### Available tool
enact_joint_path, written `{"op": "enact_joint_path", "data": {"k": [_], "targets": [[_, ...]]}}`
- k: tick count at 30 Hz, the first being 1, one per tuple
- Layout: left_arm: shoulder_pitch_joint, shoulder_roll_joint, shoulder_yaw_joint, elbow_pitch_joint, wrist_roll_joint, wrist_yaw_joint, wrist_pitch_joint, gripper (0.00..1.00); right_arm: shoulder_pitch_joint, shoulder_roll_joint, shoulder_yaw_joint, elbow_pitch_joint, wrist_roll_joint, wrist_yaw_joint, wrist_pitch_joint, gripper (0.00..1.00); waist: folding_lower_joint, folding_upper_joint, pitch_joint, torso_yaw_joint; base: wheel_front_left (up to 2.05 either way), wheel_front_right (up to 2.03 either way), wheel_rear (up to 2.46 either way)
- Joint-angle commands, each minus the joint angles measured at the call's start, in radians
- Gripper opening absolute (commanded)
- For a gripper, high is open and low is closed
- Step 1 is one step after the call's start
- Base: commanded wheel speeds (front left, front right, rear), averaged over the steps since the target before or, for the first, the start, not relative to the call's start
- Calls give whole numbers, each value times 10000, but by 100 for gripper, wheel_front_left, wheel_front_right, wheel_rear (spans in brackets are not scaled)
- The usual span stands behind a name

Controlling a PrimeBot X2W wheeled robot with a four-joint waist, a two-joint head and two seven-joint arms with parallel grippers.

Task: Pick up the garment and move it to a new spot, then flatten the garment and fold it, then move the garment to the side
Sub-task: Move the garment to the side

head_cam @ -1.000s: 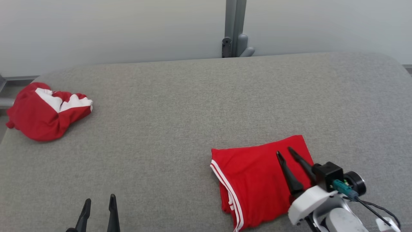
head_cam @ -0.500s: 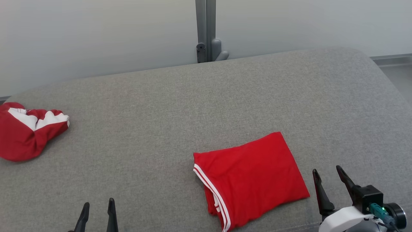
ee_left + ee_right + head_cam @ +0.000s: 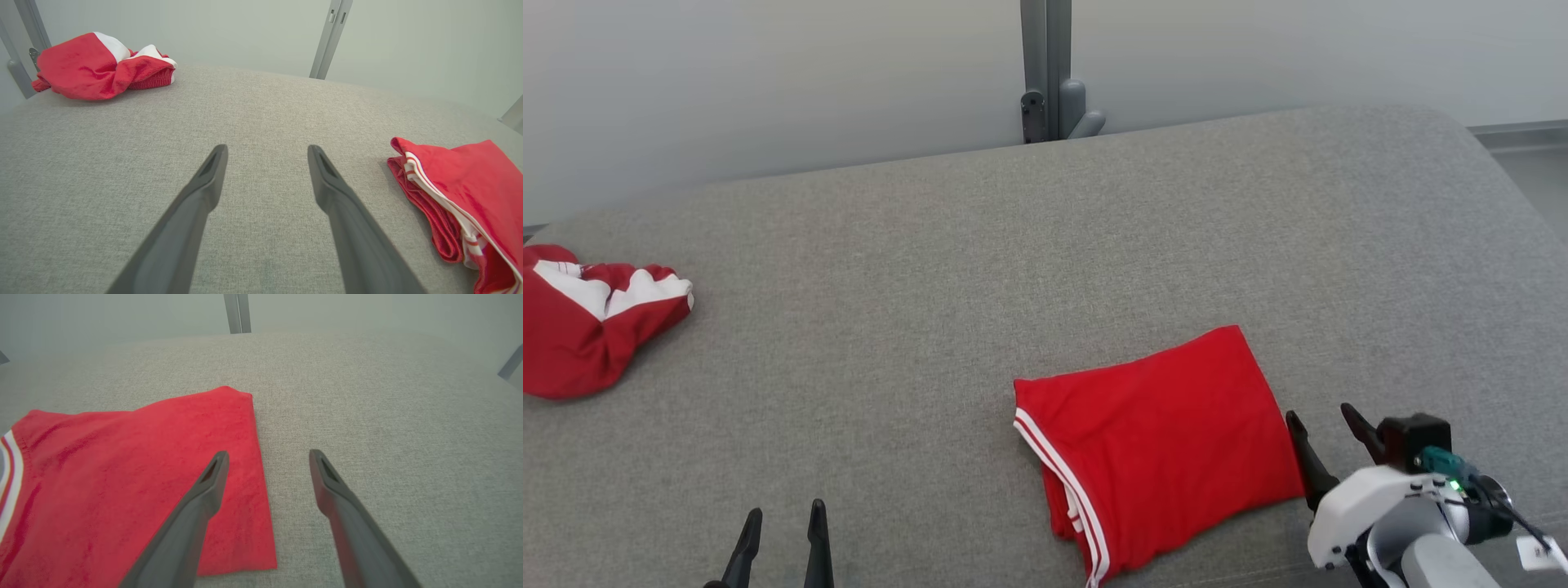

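As the right tool (image 3: 1318, 411) gapes, the garment (image 3: 1152, 441) lies just left.

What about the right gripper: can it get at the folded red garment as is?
Probably yes. The right gripper is open beside the folded garment, at its right edge, with nothing between them on the grey pad.

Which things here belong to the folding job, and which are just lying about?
Job: folded red garment; right end effector, open at its edge; grey table.
Lying about: crumpled red-and-white garment, far left; grey post; left end effector, open, empty.
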Motion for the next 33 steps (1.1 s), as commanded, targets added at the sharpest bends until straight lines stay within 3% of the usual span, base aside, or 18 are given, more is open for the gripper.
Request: {"op": "enact_joint_path", "data": {"k": [1, 10, 15, 16, 17, 24, 33], "targets": [[-148, 8, 9, -3, 88, -20, -27, 100, -636, -181, 427, 436, 516, -16, 725, 100, 0, 77, 296, 72, 0, 0, 0], [-724, 104, -246, 105, 118, -25, -27, 100, -2480, -857, 1797, 1959, 1755, -17, 1931, 100, 0, 77, 912, 510, 0, 0, 0], [-939, 127, -394, 48, 52, -27, -27, 100, -3197, -825, 2244, 2854, 2656, -16, 2375, 100, 0, 77, 1179, 742, 0, 0, 0], [-972, 129, -415, 38, 47, -27, -27, 100, -3314, -843, 2385, 2940, 2894, -14, 2504, 45, 0, 77, 1217, 766, 0, 0, 0], [-1002, 127, -426, 20, 27, -27, -27, 100, -3428, -903, 2524, 3005, 3140, -14, 2624, 0, 0, 77, 1257, 779, 0, 0, 0], [-1340, 189, -444, -352, -72, -26, -26, 100, -4333, -1750, 2990, 2717, 4476, -19, 2644, 0, 0, 77, 1859, 401, 0, 0, 0], [-1869, 782, -532, -1005, -79, -27, -26, 100, -6116, -2733, 2427, 3294, 4443, -17, 2052, 0, 0, 77, 3103, -891, 0, 0, 0]]}}
